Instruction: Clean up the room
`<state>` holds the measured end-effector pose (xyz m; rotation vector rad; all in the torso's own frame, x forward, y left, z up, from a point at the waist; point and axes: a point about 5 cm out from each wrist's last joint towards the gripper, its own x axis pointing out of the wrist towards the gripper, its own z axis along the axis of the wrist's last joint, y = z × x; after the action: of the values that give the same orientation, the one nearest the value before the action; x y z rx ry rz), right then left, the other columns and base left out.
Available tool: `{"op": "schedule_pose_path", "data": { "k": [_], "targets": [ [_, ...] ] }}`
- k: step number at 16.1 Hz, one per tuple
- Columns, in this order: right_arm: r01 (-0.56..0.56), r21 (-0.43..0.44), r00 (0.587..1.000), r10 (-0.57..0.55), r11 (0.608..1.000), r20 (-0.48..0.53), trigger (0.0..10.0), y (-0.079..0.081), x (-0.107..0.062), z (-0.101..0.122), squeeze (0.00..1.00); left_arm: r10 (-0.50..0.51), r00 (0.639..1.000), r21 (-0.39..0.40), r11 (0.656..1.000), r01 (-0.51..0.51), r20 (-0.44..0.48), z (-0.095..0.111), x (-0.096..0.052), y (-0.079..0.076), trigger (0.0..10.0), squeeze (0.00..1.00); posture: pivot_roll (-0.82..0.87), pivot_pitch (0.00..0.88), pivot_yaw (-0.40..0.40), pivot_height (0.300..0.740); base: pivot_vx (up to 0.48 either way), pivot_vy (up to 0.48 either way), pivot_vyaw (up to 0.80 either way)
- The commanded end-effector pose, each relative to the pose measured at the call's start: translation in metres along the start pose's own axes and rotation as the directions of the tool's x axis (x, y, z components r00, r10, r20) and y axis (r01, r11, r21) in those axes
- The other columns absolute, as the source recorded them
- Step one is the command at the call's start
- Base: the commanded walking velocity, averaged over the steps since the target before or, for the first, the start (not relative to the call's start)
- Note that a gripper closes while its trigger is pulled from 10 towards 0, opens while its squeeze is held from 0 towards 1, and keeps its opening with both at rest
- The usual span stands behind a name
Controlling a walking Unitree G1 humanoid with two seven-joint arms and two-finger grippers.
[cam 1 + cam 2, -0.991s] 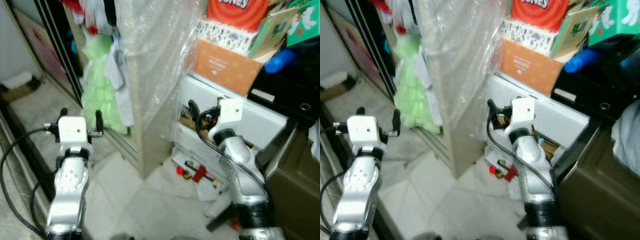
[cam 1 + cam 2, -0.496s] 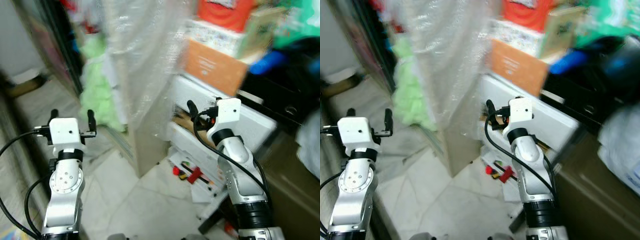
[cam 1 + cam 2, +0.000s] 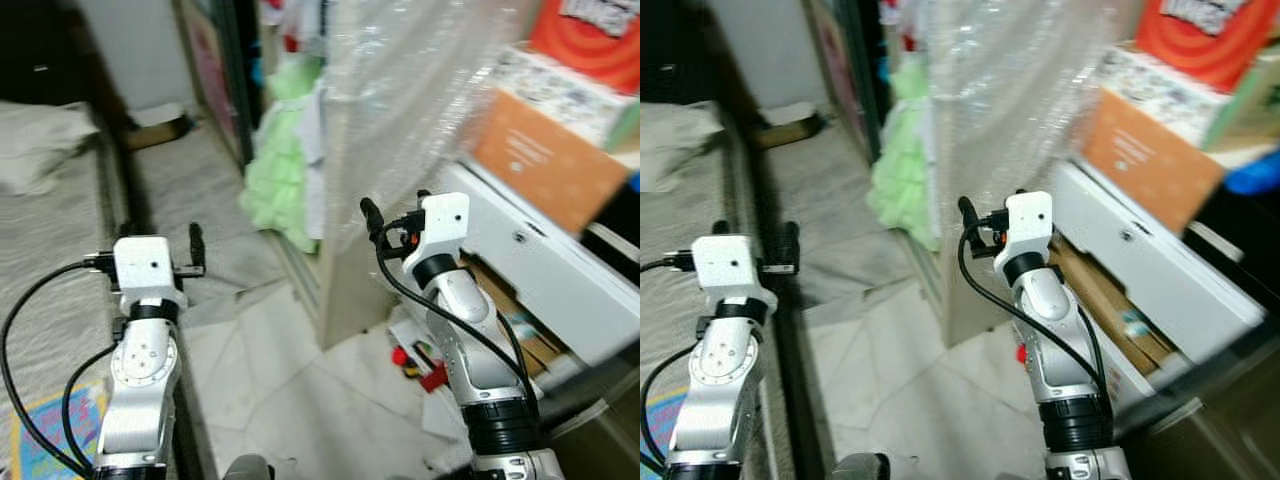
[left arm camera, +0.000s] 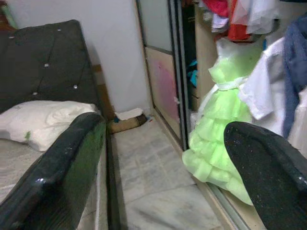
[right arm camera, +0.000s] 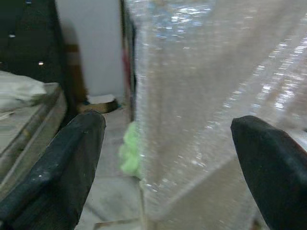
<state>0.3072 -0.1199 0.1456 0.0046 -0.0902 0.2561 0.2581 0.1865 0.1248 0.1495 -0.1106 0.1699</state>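
Observation:
Both arms are raised in front of me over the pale tiled floor [image 3: 270, 380]. My left gripper [image 3: 160, 240] is open and holds nothing; it points toward a light green frilly dress [image 4: 220, 143] hanging at the open wardrobe. My right gripper [image 3: 393, 206] is open and empty too, facing a tall panel wrapped in bubble wrap [image 5: 206, 96]. Small red items [image 3: 425, 372] lie on the floor by the right arm, at the foot of a white drawer unit [image 3: 540, 270].
A bed [image 3: 50, 250] with a white pillow [image 4: 43, 122] and dark headboard is on the left. The wardrobe's sliding doors [image 4: 163, 72] stand ahead. An orange box [image 3: 540, 160] and other boxes are stacked on the right. A colourful mat [image 3: 40, 435] lies bottom left.
The whole view has swung left, bringing the bed into sight and pushing the boxes toward the right edge. Both arms keep the same pose with open fingers.

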Motion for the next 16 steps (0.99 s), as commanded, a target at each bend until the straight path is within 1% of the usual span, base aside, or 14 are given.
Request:
{"op": "schedule_pose_path", "data": {
  "k": [1, 4, 9, 11, 13, 16],
  "targets": [
    [-0.01, 0.006, 1.0, 0.01, 1.0, 0.014, 10.0, 0.0006, 0.0037, 0.0043, 0.0, 0.006, 1.0, 0.003, 1.0, -0.006, 0.004, 0.0015, -0.0011, 0.0027, 10.0, 0.0, -0.06, 0.0, -0.011, 0.74, 0.0, 0.0, 0.8],
    [-0.011, 0.025, 1.0, 0.011, 1.0, 0.011, 10.0, 0.0021, 0.0059, 0.0036, 0.0, 0.027, 1.0, 0.018, 0.999, -0.027, 0.007, 0.0019, 0.0, 0.008, 10.0, 0.0, -0.05, 0.0, -0.01, 0.74, 0.0, 0.0, 0.8],
    [-0.026, 0.018, 0.999, 0.026, 0.999, 0.031, 10.0, 0.0037, 0.0084, 0.007, 0.0, 0.039, 0.999, 0.038, 0.999, -0.039, 0.01, 0.0027, 0.0002, 0.0082, 10.0, 0.0, -0.05, 0.0, -0.01, 0.74, 0.0, 0.0, 0.8],
    [-0.026, 0.02, 0.999, 0.025, 0.999, 0.032, 10.0, 0.0035, 0.0087, 0.0071, 0.0, 0.041, 0.999, 0.033, 0.999, -0.042, 0.008, 0.0019, -0.0001, 0.0073, 10.0, 0.0, -0.05, 0.0, -0.01, 0.74, 0.0, 0.0, 0.8],
    [-0.027, 0.022, 0.999, 0.026, 0.999, 0.034, 10.0, 0.0042, 0.0083, 0.0066, 0.0, 0.014, 1.0, -0.006, 1.0, -0.014, 0.013, 0.0024, -0.0001, 0.0048, 10.0, 0.0, -0.05, 0.0, -0.007, 0.74, 0.0, 0.0, 0.8],
    [-0.03, 0.02, 0.999, 0.03, 0.999, 0.037, 10.0, 0.0049, 0.0088, 0.0073, 0.0, 0.011, 1.0, -0.008, 1.0, -0.011, 0.015, 0.0028, 0.0001, 0.0042, 10.0, 0.0, -0.06, 0.0, -0.008, 0.74, 0.0, 0.0, 0.8]
  ]
}}
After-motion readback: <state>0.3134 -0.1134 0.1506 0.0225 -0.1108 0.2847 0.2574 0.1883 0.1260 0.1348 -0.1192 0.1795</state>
